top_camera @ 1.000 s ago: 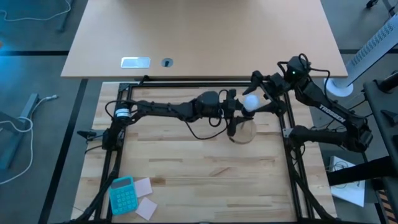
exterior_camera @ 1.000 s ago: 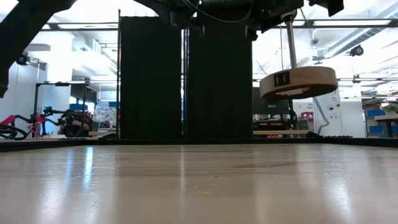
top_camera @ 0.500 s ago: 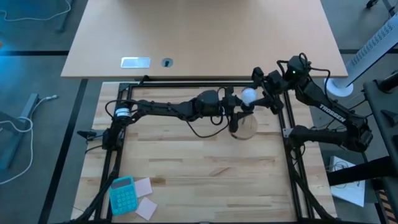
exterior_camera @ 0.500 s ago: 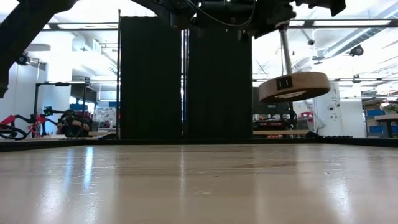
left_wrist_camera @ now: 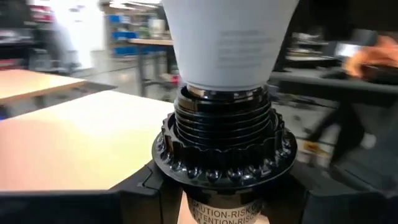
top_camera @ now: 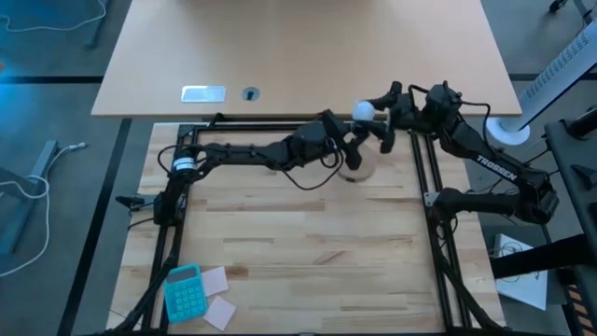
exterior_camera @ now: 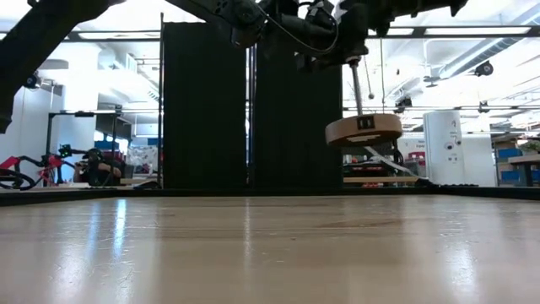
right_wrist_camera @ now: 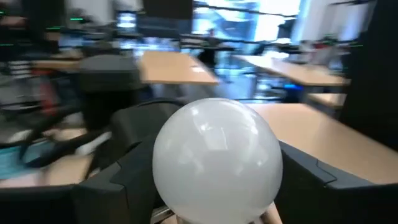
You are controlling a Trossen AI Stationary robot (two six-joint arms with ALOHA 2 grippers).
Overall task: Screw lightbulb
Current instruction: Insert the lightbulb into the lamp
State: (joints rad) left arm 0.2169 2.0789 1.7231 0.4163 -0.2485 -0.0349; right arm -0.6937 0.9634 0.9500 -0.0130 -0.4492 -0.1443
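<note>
- Lightbulb (top_camera: 363, 111) sits mid-air at the table's far edge, right gripper (top_camera: 376, 114) closed around its globe; left gripper (top_camera: 347, 149) clamps the socket.
- Stand (exterior_camera: 364, 129) hangs clear of the table.
- Bulb neck (left_wrist_camera: 227, 43) meets socket threads (left_wrist_camera: 224, 134); seating looks unfinished.
- Globe (right_wrist_camera: 216, 160) fills the right wrist view between fingers (right_wrist_camera: 127, 174).

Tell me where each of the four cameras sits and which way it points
High: overhead, straight down; both arms meet at the lightbulb.
Low: table height, level across; arms enter from above, the wooden stand hangs in the air.
Left wrist: on the left arm, facing the black socket between its jaws.
Right wrist: on the right arm, facing the bulb's globe between its jaws.
Shared: all but the low view show the lightbulb.
</note>
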